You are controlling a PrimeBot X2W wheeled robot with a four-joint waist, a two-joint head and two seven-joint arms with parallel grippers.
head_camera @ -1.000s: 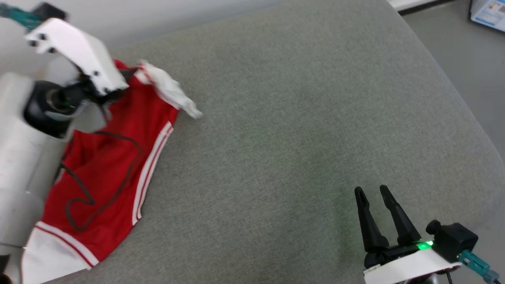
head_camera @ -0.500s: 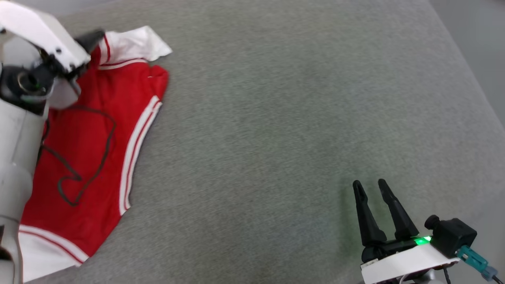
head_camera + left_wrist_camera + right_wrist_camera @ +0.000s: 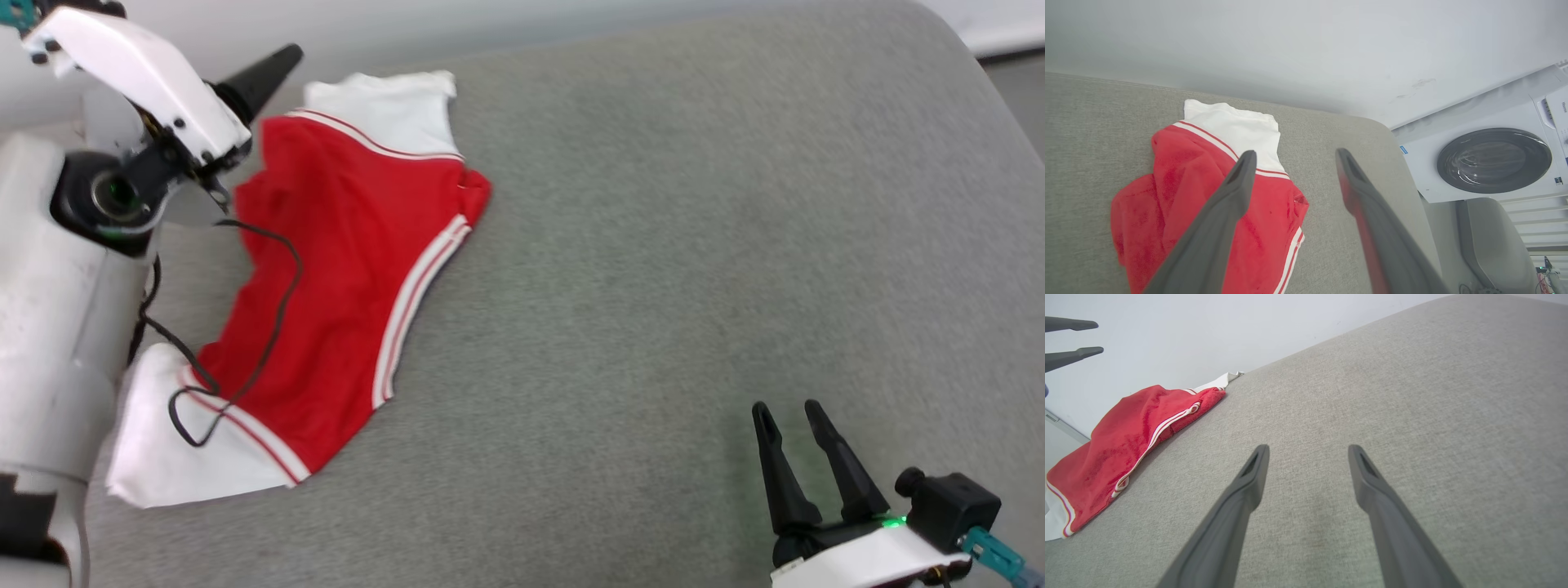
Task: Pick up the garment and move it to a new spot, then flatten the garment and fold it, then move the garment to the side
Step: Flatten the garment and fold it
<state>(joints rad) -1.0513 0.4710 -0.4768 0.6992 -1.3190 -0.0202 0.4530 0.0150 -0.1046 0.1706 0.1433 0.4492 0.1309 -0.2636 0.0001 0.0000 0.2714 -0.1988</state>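
Head view: from high, facing down over the grey cushion [image 3: 653, 245], garment [image 3: 351, 269] well left of the right gripper [image 3: 785, 406]. Left wrist view: close above that garment, looking past the left gripper [image 3: 1295, 153] toward a washing machine [image 3: 1494, 159]. Right wrist view: low over the cushion, facing along it — shares the garment, far left of the right gripper.

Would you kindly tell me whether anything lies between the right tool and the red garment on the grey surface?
Nothing visible does: bare grey surface stretches from the right tool to the garment.
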